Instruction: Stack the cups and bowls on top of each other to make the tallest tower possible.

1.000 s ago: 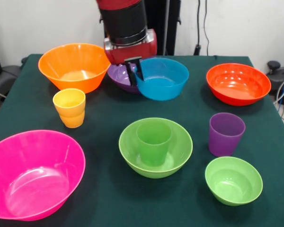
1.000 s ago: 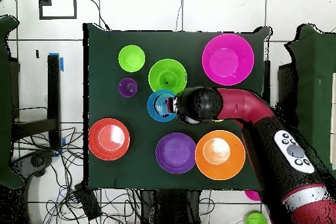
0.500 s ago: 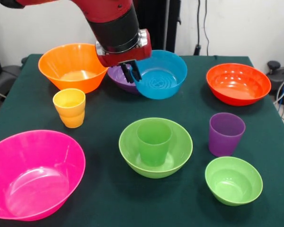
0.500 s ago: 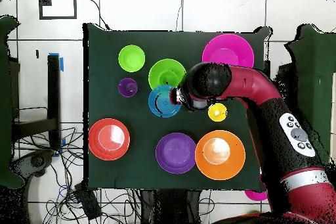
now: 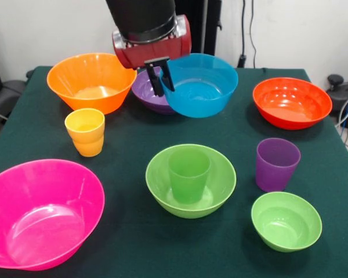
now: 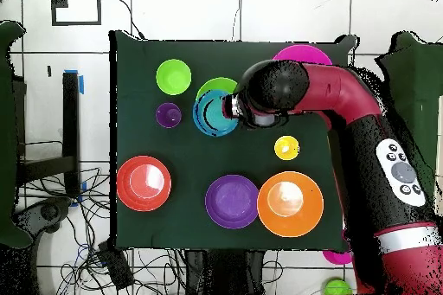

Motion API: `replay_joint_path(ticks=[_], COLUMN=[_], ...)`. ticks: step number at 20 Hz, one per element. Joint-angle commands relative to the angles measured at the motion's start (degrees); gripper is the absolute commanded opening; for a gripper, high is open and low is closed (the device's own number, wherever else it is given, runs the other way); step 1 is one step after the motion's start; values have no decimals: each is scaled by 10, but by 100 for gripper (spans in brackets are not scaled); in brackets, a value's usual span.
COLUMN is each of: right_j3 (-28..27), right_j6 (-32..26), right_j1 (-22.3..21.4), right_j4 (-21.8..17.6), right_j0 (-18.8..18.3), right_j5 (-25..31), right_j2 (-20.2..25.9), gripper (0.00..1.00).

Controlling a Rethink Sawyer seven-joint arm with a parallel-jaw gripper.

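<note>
While the red and black arm reaches down from above, its gripper (image 5: 160, 76) pinches the left rim of the small glossy blue plastic bowl (image 5: 201, 84), one black finger inside the wall and one outside, and the bowl hangs clear of the green table cloth (image 5: 127, 133). In the overhead view the blue bowl overlaps the edge of the mid-sized lime-green plastic bowl (image 6: 227, 87). That lime-green bowl sits near the centre of the table with the tapered green plastic cup (image 5: 188, 174) standing upright inside it. Behind the gripper lies the large purple bowl (image 5: 147, 92), and to its left the large orange bowl (image 5: 90, 81). The yellow-orange cup (image 5: 85, 131) stands in front of the orange bowl. The red-orange bowl (image 5: 291, 102) rests at far right, the purple cup (image 5: 276, 164) nearer, the small green bowl (image 5: 286, 220) just in front of it. The large pink bowl (image 5: 39, 213) fills the near left corner.
</note>
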Motion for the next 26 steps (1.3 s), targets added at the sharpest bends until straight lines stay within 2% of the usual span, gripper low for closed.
replay_joint_path(ticks=[1,5,9,14,19,22,26], right_j3=[-90,-142,-188,-262,-351,-382,-407], right_j6=[-162,-181,-203,-226,-282,-300,-301], right_j1=[-9,15,65,125,184,200,201], right_j4=[-28,-42,-62,-75,-94,-98,-101], right_j0=[23,37,43,58,67,70,77], right_j5=[67,88,65,80,111,134,180], right_j2=[43,44,46,46,55,56,47], gripper=[0,0,0,0,0,0,0])
